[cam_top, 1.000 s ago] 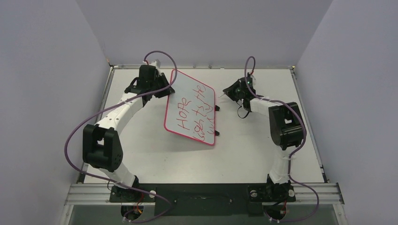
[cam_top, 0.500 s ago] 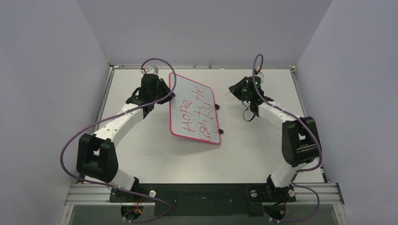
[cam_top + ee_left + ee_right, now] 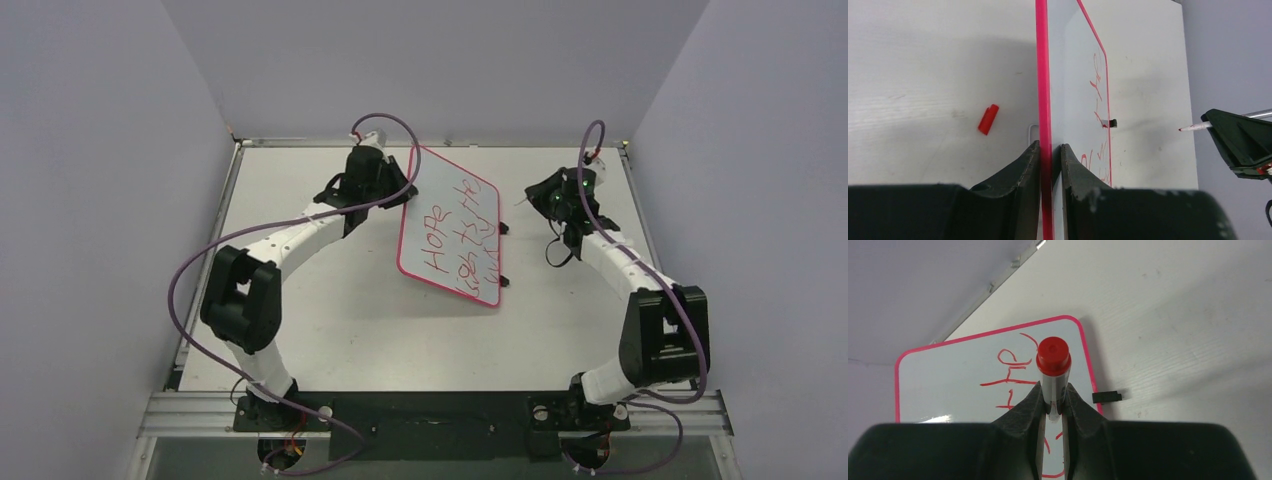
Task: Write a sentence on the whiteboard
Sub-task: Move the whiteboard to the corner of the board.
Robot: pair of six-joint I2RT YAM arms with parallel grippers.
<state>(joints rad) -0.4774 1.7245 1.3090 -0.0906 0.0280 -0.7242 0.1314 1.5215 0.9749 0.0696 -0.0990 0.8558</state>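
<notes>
Whiteboard [image 3: 452, 225] mid-table [image 3: 330, 320], raised on edge and tilted. Long axis far-to-near, written face toward right arm. Rim pinched between left gripper [image 3: 1050, 150] fingers. Sentence [image 3: 455, 235] in red: "HOPE" readable, lower lines too scrawled to read. Right gripper [image 3: 1053, 392] clamped on marker [image 3: 1053, 357], tip apart from board. Red cap [image 3: 988, 119] lying behind board. Near rim hidden by fingers in left wrist view.

Sentence [image 3: 455, 240] below "HOPE" — too small to read; whiteboard [image 3: 948, 375] bottom hidden behind right claw [image 3: 1053, 390].
</notes>
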